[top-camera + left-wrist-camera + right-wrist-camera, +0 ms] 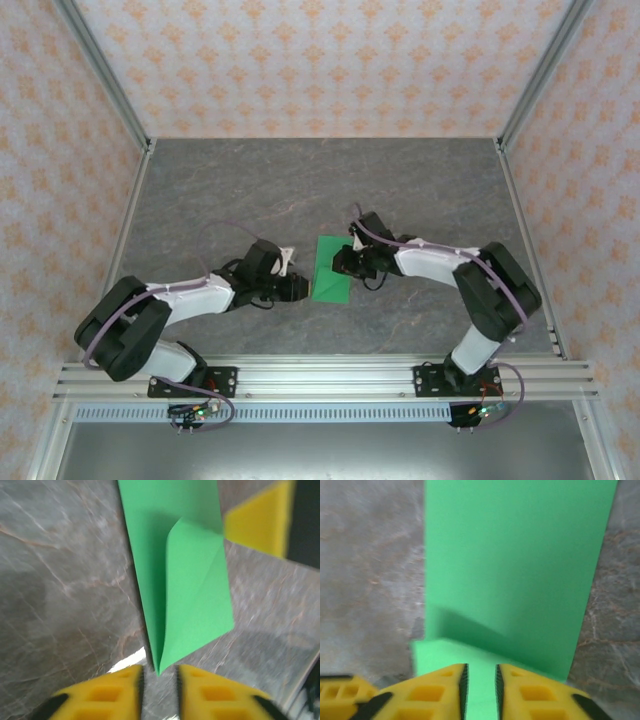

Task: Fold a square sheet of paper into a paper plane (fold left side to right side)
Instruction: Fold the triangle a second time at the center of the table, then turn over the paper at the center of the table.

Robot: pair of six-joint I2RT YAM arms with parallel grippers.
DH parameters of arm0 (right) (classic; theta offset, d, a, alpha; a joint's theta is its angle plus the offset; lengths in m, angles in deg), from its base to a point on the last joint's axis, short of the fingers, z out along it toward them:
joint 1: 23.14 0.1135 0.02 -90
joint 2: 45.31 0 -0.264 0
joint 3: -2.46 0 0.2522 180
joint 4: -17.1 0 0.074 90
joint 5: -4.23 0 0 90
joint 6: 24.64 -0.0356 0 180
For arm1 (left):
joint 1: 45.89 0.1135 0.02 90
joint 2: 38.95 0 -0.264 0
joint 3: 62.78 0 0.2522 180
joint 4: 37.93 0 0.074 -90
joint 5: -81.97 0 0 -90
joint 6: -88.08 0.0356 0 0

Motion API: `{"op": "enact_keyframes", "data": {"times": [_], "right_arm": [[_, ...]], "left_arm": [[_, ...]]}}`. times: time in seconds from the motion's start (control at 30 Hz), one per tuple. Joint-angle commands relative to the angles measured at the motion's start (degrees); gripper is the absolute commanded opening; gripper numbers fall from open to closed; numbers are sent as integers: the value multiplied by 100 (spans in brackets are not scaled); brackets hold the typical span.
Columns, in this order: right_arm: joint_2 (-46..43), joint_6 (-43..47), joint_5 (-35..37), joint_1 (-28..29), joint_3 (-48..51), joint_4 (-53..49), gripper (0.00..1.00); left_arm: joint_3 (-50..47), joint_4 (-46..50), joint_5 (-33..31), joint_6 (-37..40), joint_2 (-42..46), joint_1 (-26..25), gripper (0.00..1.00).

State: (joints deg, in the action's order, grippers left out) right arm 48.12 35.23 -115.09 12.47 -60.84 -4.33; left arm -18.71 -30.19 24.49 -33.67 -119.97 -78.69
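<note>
left gripper (159, 692) jaws narrowly apart at green paper (192, 605) tip; right gripper (480, 692) jaws likewise, over edge | I'd pin edge; crease slowly

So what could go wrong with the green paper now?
1. The flap on the square sheet of paper casts a shadow, so it looks lifted and might spring open.
2. The left gripper, jaws slightly apart, sits right at the paper's pointed tip; a nudge could slide the sheet.
3. The right gripper hangs over the opposite edge and could drag it crooked.
</note>
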Motion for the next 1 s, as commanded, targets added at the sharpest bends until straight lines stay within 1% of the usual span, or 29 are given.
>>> {"op": "enact_keyframes", "data": {"times": [0.0, 0.1, 0.2, 0.4, 0.5, 0.63, 0.7, 0.77, 0.83, 0.87, 0.93, 0.97], "right_arm": [[-691, 241, 589, -19, -47, -307, 37], [-1081, 276, 756, -37, 183, -411, 45], [-1349, 262, 670, -41, 408, -344, 51], [-1469, 100, 340, -34, 720, -49, 51], [-1435, -25, 202, -33, 831, 142, 51], [-1386, -121, 64, -20, 910, 286, 51], [-1365, -141, 25, -15, 935, 313, 51], [-1362, -176, 11, -17, 958, 346, 51], [-1340, -218, 11, -19, 972, 375, 52], [-1309, -259, 13, -20, 972, 407, 52], [-1233, -375, -49, -26, 1009, 580, 55], [-1172, -465, -125, -36, 1033, 713, 57]], "left_arm": [[302, 174, 7, 46, 64, 181, 38], [574, 74, 112, 63, -205, 255, 46], [756, -195, 308, 31, -556, 256, 49], [1141, -574, 620, 4, -1330, 256, 50], [1300, -690, 728, -23, -1582, 256, 48], [1507, -681, 801, 11, -1818, 256, 38], [1567, -715, 851, 2, -1882, 256, 31], [1591, -695, 841, 6, -1897, 255, 21], [1577, -579, 707, 53, -1823, 256, 13], [1562, -499, 610, 80, -1763, 256, 10], [1482, -386, 458, 81, -1598, 256, 7], [1433, -351, 388, 200, -1496, 256, 6]]}}
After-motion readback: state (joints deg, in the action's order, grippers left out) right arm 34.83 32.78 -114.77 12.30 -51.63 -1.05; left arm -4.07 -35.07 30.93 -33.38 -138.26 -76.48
